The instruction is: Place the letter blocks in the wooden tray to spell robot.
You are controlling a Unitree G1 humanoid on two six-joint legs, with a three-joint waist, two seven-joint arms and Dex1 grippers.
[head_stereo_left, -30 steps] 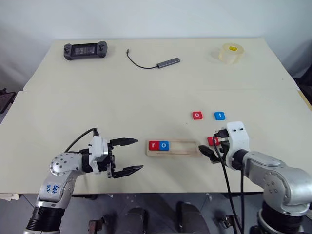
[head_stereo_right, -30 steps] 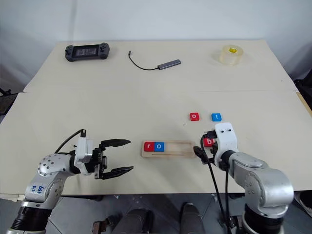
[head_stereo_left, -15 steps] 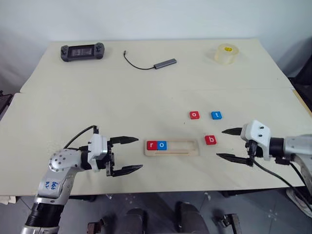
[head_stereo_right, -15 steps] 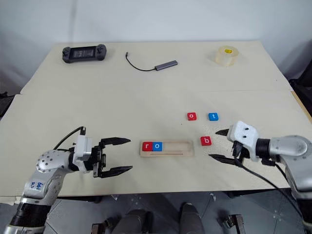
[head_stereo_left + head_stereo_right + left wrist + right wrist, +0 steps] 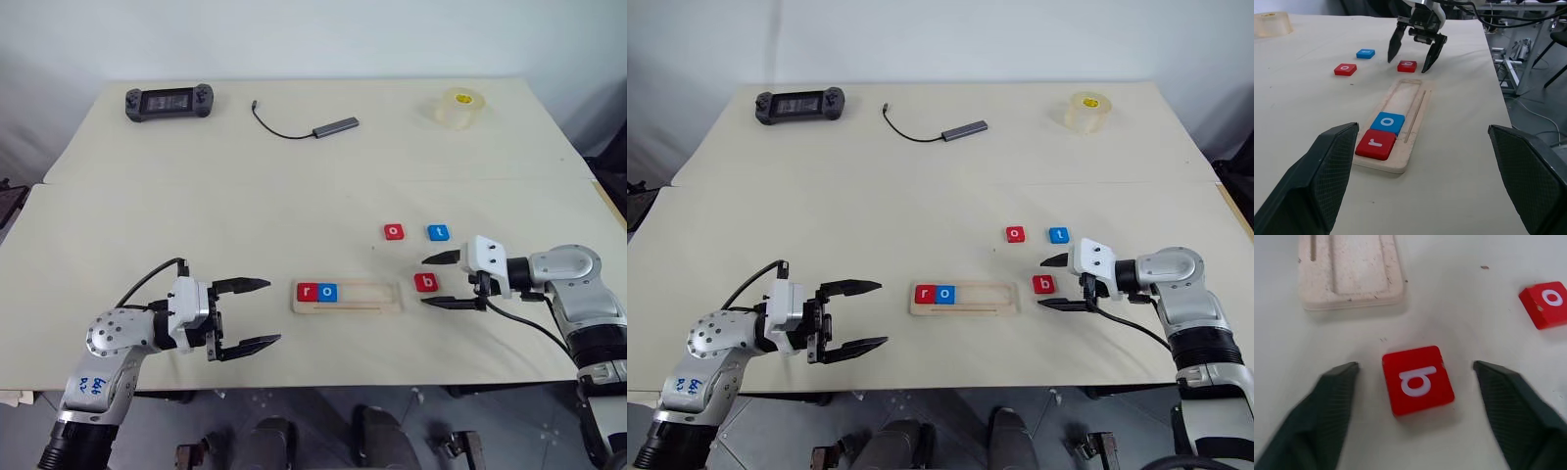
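Three red letter blocks (image 5: pixel 425 283), two blue letter blocks (image 5: pixel 439 233); one wooden tray (image 5: pixel 367 296).

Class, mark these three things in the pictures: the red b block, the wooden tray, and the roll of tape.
red b block (image 5: pixel 1418 380), right wrist view, on its top face at the white letter.
wooden tray (image 5: pixel 372 293), left eye view, on the bare slot floor.
roll of tape (image 5: pixel 458 108), left eye view, on its side wall.

Pale unfinished wood, matt and faintly speckled, on the wooden tray (image 5: pixel 1349 271). Smooth plastic with a slight sheen on the red b block (image 5: pixel 1418 379); fine cross-hatched black texture on the right gripper (image 5: pixel 1420 396) fingers (image 5: pixel 1334 401). Matt, smooth cream surface on the counter (image 5: pixel 294 196).
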